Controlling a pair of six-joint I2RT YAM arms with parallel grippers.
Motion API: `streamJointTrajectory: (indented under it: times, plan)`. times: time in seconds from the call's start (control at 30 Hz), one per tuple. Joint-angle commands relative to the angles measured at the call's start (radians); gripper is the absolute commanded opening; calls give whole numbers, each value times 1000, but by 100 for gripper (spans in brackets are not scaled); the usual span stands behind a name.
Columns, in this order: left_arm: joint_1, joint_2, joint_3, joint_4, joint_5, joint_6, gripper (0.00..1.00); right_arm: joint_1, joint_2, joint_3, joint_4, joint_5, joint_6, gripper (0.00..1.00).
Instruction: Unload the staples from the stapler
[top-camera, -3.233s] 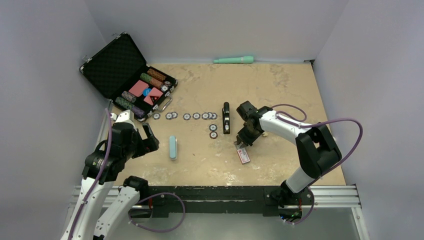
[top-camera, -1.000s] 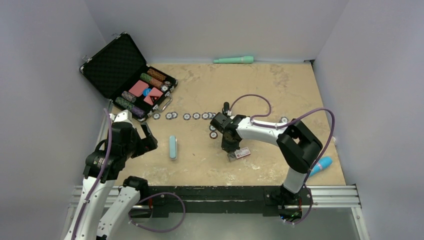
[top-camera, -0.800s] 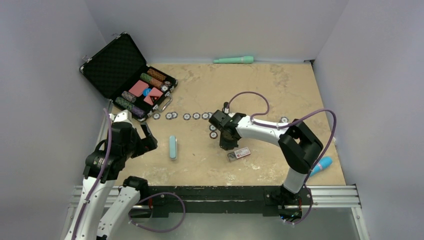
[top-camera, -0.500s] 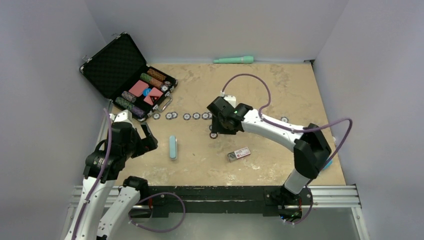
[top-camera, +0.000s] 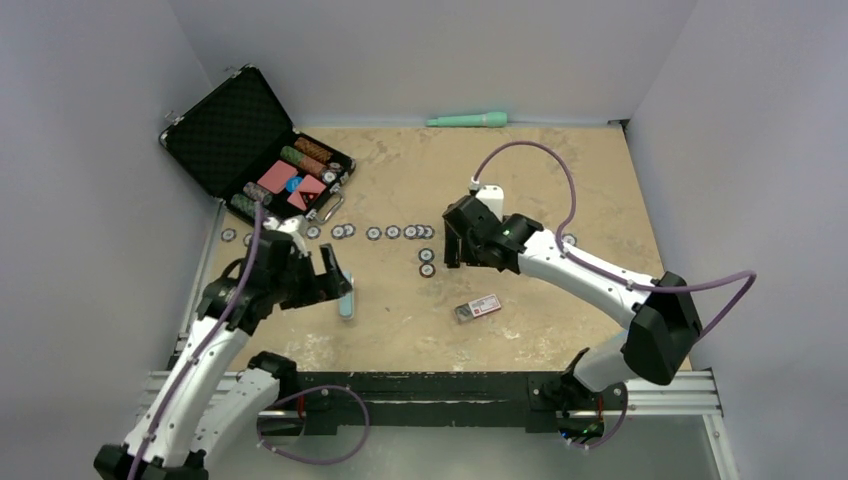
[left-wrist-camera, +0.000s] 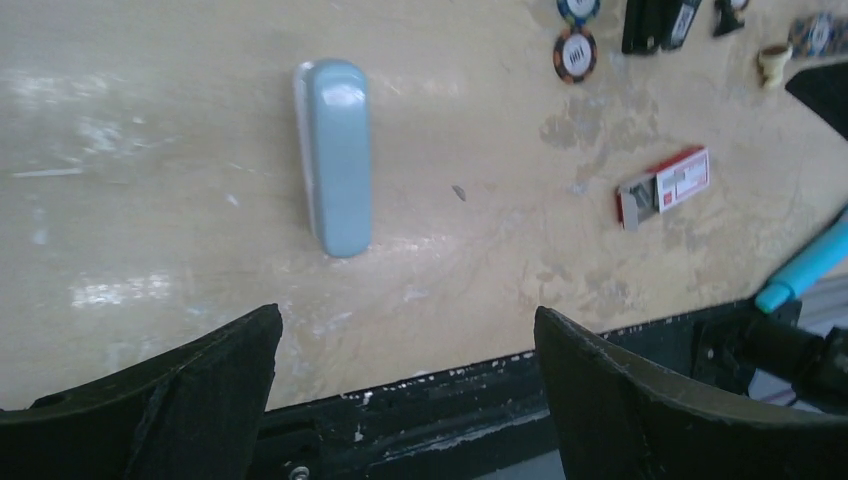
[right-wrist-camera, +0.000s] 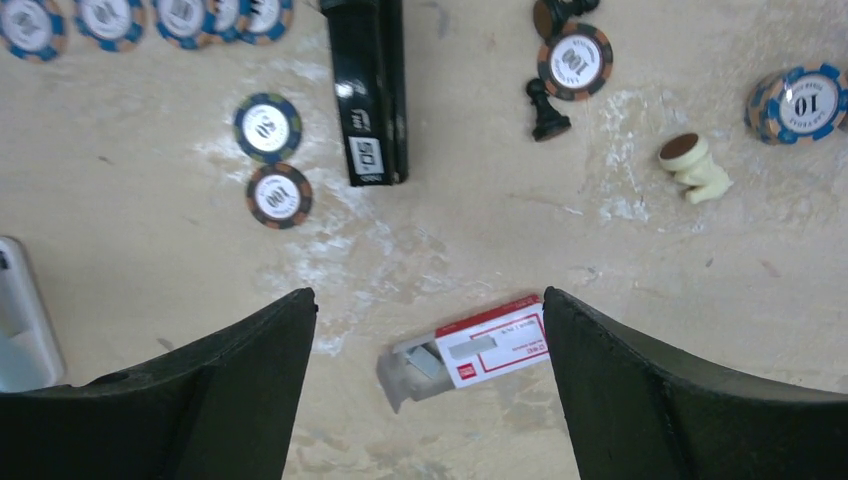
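The stapler (right-wrist-camera: 370, 90) is black, closed and lying flat on the table; it also shows at the top edge of the left wrist view as the stapler (left-wrist-camera: 655, 20). Near it lies a red-and-white box (right-wrist-camera: 495, 345) with its tray pulled partly out, and a small silvery strip of staples (right-wrist-camera: 422, 361) rests in that tray. My right gripper (right-wrist-camera: 424, 296) hangs open high above the box, empty, and in the top view the right gripper (top-camera: 457, 248) hides most of the stapler. My left gripper (top-camera: 335, 275) is open and empty beside the pale teal bar (left-wrist-camera: 335, 155).
An open black case (top-camera: 230, 125) with poker chips stands at the back left. A row of chips (top-camera: 380, 232) lies left of the stapler. A black pawn (right-wrist-camera: 545, 115) and a cream piece (right-wrist-camera: 695, 160) lie right of it. A blue marker (left-wrist-camera: 810, 265) rests near the front edge, a green tool (top-camera: 467, 120) at the back wall.
My right gripper has opened, lifted off the box and drawn back over the stapler. My left arm has swung to the right, up to the teal bar.
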Motion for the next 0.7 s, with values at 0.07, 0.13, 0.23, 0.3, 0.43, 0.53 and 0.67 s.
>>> streamJointTrajectory:
  times: [0.07,0.13,0.23,0.3,0.43,0.53,0.67]
  plan:
    - [-222,181,-64,219,163,-48,94,-188,-151,-182,134,-213,-52,81]
    - [-272,243,-66,263,178,-55,84,-253,-204,-233,163,-246,-40,75]
    - [-322,323,-74,352,227,-62,68,-292,-254,-280,162,-229,-15,63]
    - [-351,384,-69,399,251,-61,56,-329,-273,-317,167,-246,1,47]
    - [-396,513,-55,462,277,-51,37,-419,-281,-419,221,-355,20,8]
    - [-431,601,-41,504,294,-44,26,-455,-271,-476,253,-428,40,0]
    - [-478,697,-7,533,301,-37,10,-463,-269,-514,284,-466,57,0]
